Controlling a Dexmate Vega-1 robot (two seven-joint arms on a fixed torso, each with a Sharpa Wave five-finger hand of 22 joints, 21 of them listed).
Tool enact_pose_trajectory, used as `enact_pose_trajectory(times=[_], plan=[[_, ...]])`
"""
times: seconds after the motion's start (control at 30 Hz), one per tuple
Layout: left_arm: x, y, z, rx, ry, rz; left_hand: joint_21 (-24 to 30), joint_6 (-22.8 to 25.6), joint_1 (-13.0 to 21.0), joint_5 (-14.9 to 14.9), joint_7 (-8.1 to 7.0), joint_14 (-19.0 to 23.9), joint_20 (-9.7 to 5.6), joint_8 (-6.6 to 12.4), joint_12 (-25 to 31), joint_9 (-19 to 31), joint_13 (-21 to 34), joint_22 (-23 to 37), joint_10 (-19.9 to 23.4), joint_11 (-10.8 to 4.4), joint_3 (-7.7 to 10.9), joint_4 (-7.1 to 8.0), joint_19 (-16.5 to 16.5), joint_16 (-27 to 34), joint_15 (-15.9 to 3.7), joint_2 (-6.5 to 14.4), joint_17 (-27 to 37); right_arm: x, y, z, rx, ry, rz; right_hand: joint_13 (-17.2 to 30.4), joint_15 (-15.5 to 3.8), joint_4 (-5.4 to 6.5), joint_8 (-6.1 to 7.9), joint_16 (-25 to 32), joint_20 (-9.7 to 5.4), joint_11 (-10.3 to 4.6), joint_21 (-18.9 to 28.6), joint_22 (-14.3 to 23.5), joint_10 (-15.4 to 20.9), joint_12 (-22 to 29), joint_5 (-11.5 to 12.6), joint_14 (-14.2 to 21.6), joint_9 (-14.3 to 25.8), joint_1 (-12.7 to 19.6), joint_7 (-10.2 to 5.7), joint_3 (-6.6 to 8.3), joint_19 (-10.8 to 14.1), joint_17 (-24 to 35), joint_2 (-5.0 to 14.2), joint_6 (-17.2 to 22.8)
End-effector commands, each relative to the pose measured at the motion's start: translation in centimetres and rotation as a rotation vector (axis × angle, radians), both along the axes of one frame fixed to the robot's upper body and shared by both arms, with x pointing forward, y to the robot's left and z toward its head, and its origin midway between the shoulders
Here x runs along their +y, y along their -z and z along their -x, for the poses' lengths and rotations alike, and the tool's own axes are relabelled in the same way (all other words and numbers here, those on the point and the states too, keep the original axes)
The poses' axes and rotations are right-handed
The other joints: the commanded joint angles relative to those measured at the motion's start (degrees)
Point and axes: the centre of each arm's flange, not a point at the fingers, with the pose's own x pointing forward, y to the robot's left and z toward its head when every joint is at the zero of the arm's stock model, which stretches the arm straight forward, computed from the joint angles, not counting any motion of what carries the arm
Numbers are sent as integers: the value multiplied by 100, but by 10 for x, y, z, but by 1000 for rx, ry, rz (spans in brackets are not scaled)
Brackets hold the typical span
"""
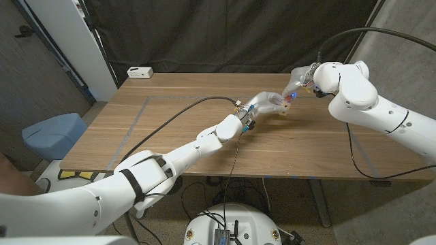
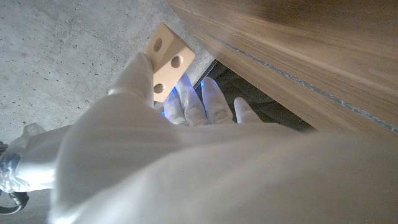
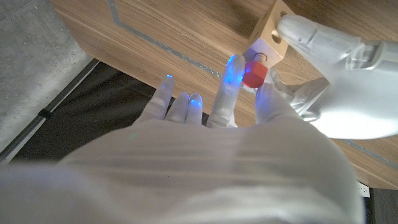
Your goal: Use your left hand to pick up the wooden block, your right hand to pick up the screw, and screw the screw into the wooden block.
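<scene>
My left hand (image 1: 267, 102) holds a pale wooden block (image 2: 165, 61) with round holes above the table's far middle; the block (image 3: 271, 32) shows pinched between the left hand's thumb and fingertips. My right hand (image 3: 236, 87) pinches a screw with a red head (image 3: 254, 73) between thumb and a finger, its tip set against the block's face. In the head view the right hand (image 1: 298, 80) meets the left hand at the block (image 1: 286, 101), both raised off the table.
The wooden table (image 1: 170, 129) carries taped lines. A white power strip (image 1: 139, 71) lies at its far left corner. A blue stool (image 1: 53, 133) stands left of the table. Black curtain hangs behind.
</scene>
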Motion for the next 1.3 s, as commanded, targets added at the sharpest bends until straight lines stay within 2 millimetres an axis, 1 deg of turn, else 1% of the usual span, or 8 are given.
enact_pose_trajectory(times=[0.03,0.13,0.23,0.47,0.8,0.97,1.1,1.3], plan=[[0,0,0,1,1,-3,7,1268,99,-4,-409,59,-54,146,326,22,29,19,550,-490,73,21,18,-15,-569,167,0,-1,1,-1,-22,31,4,3,-43,32,84,46,-7,-29,14,14,128,56,-42,100,-16,-97,-4,-1,73,23,33,193],[0,0,-1,1,1,-4,7,1271,96,-11,-409,59,-52,145,325,21,26,19,554,-489,76,24,19,-14,-572,169,2,-1,0,-1,-29,33,5,-1,-50,40,117,48,-11,-11,6,14,188,57,-57,130,-36,-141,-25,-16,75,22,41,334],[0,0,-1,4,0,-4,6,1275,91,-20,-397,60,-48,144,324,19,23,19,557,-489,84,30,17,-17,-561,174,1,-2,0,-1,-41,41,1,-6,-79,39,144,52,-6,-55,6,15,276,58,-74,186,-65,-189,-23,-28,104,17,55,492],[0,-1,-1,4,1,-6,4,1273,95,-33,-400,54,-41,138,321,15,18,19,562,-488,96,30,14,-19,-564,182,6,-2,1,-2,-40,41,-2,-14,-111,41,167,45,17,-69,-1,15,362,54,-98,218,-97,-256,-69,-55,115,13,50,663],[0,-1,-1,2,3,-6,7,1248,95,-47,-398,50,-49,122,309,11,7,19,554,-490,108,30,22,-22,-567,182,10,-1,1,0,-55,41,2,-25,-122,98,137,38,25,-71,-4,15,462,44,-148,270,-136,-476,-33,-153,139,13,-39,754],[0,-1,0,1,3,-6,6,1212,92,-50,-396,24,-38,104,300,11,0,19,540,-492,108,35,21,-25,-562,191,20,-1,0,2,-53,40,0,-29,-125,132,74,25,40,-49,-7,15,468,21,-174,275,-151,-607,-26,-212,148,14,-94,681],[0,0,0,3,2,-5,4,1193,82,-52,-399,11,-40,95,293,11,-5,19,530,-490,104,43,16,-23,-558,197,30,-1,-1,4,-48,37,1,-32,-39,197,-48,-15,65,-11,-27,17,404,-51,-212,239,-163,-857,13,-322,109,18,-189,527],[0,0,0,3,3,-5,5,1174,79,-52,-406,-1,-36,85,287,11,-4,19,515,-489,98,47,20,-16,-551,206,44,-1,-1,5,-41,39,0,-32,21,256,-142,-39,83,34,-33,17,370,-93,-237,217,-165,-1062,37,-404,88,24,-249,405]])
